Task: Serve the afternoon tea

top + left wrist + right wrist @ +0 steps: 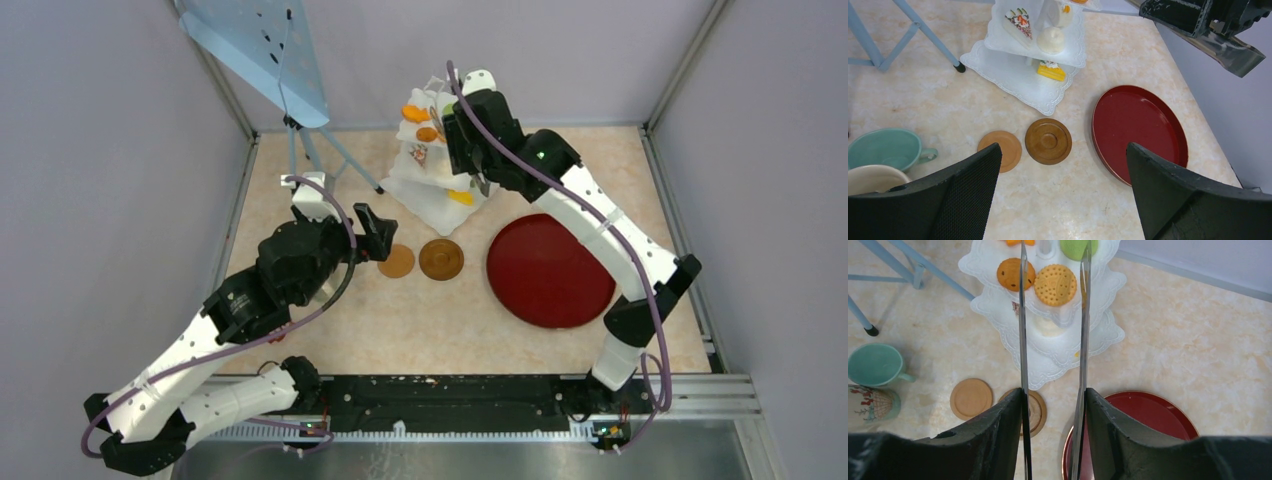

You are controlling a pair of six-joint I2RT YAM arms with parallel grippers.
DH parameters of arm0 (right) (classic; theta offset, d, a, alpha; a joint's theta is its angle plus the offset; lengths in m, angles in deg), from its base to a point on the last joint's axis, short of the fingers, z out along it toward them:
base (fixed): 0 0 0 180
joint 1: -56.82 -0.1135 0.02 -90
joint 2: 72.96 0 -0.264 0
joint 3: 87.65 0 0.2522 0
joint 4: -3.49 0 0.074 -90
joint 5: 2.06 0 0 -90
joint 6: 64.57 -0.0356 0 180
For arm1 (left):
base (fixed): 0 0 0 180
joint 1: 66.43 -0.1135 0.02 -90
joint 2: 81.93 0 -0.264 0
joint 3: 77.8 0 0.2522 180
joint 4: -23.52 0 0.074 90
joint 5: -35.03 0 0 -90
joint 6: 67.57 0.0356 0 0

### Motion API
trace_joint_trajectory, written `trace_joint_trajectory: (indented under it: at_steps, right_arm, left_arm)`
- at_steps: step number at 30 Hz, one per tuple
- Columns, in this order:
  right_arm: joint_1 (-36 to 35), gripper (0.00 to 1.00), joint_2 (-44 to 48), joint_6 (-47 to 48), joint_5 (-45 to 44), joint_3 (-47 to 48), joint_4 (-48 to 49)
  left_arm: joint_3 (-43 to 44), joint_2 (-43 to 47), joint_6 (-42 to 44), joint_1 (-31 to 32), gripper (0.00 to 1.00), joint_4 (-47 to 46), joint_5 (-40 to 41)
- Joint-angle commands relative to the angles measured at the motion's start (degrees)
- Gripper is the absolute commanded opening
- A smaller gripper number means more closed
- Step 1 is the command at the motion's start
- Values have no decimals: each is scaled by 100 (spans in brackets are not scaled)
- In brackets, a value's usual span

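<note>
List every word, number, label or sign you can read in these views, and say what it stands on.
No readable text in any view.
The cream mug has a printed picture in red and fine lines, but no letters can be made out.
The metal tongs show bare metal with no marking.

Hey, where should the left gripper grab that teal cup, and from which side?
Probably best: pinch the teal cup wall from above, one finger inside, near its handle. It stands upright and open; the handle side is free, while the cream mug sits close on another side.
</note>
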Motion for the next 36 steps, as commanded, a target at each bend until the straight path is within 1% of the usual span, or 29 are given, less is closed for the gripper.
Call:
trace_joint_trajectory:
  at_steps: [1,5,7,9,12,16,21,25,28,31,34,36]
  right_arm:
    - [38,47,-31,112,-14,645,21]
    - [34,47,22,37,148,931,-185]
    - [29,46,219,-33,229,849,-237]
    - [19,45,582,-82,305,558,-193]
    - [18,45,1359,-187,403,-168,-79]
    - [14,45,2599,-613,336,-1264,-342]
    - [16,45,4017,-1490,196,-3405,-616]
    - [16,45,4834,-2167,198,-4949,-527]
    - [16,45,5119,-2650,135,-5971,-278]
    - [16,45,5121,-2865,-34,-6686,149]
    - [24,45,5026,-3022,-226,-7115,426]
    - [18,45,5051,-3161,-164,-7368,593]
  left_arm:
    - [168,143,37,-20,99,-100,33]
    - [177,158,25,-20,99,-73,-5]
    - [209,131,33,-20,99,-50,-25]
    - [210,112,26,-20,99,-71,-49]
    - [221,98,21,-20,99,-111,-147]
    - [263,61,6,-20,99,-75,-340]
    - [257,53,-136,-20,99,8,-664]
    - [311,-60,-269,-20,99,238,-1067]
    - [261,-13,-398,-20,99,388,-1260]
    - [138,135,-510,-20,99,439,-1354]
    - [97,210,-537,-20,99,446,-1531]
    - [143,164,-532,-18,99,525,-1641]
